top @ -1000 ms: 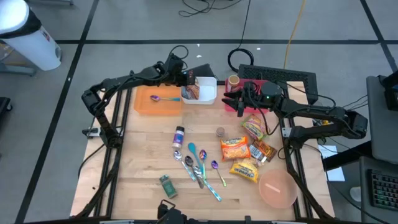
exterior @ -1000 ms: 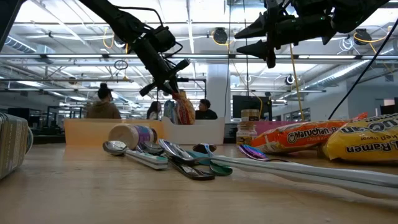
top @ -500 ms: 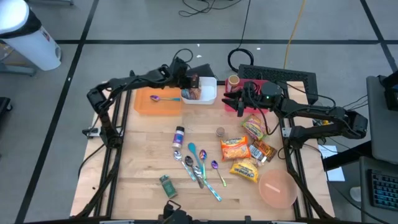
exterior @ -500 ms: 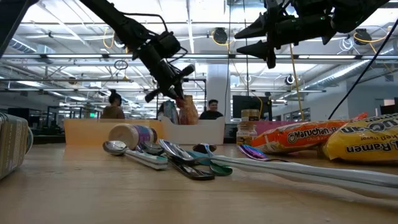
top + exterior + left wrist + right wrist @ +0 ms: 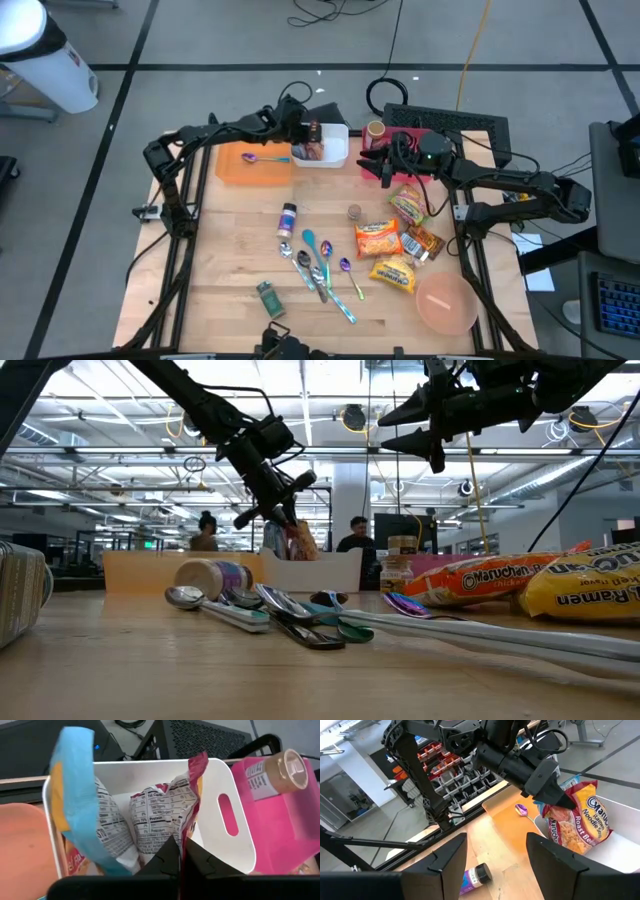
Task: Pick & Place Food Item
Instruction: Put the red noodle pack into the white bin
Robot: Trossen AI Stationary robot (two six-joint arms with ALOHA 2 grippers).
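A red and orange ramen packet (image 5: pixel 580 820) stands in the white bin (image 5: pixel 335 152) at the table's far middle, and my left gripper (image 5: pixel 180 852) is shut on it. A second packet with a blue edge (image 5: pixel 75 815) stands beside it in the same bin. In the low view my left gripper (image 5: pixel 290 510) slants down onto the packet (image 5: pixel 298 540). My right gripper (image 5: pixel 372 158) hovers open, level, above the pink bin (image 5: pixel 280 820) to the right of the white one, with nothing between its fingers. My left gripper pinches the packet's red upper edge (image 5: pixel 189 820) between its two fingers. The fingers (image 5: pixel 555 797) slant down at it from the table's left. The packet stands upright below them with its lower part inside the white bin.
An orange tray (image 5: pixel 240 170) with a purple spoon (image 5: pixel 250 157) lies left of the white bin. A jar (image 5: pixel 277 772) stands in the pink bin. Loose ramen packets (image 5: pixel 380 238), several spoons (image 5: pixel 320 265), a small bottle (image 5: pixel 288 218) and a pink bowl (image 5: pixel 445 303) lie nearer.
My left gripper has gone down and a little toward the table's right, still shut, and the packet has sunk with it deeper into the white bin. My right gripper has kept still.
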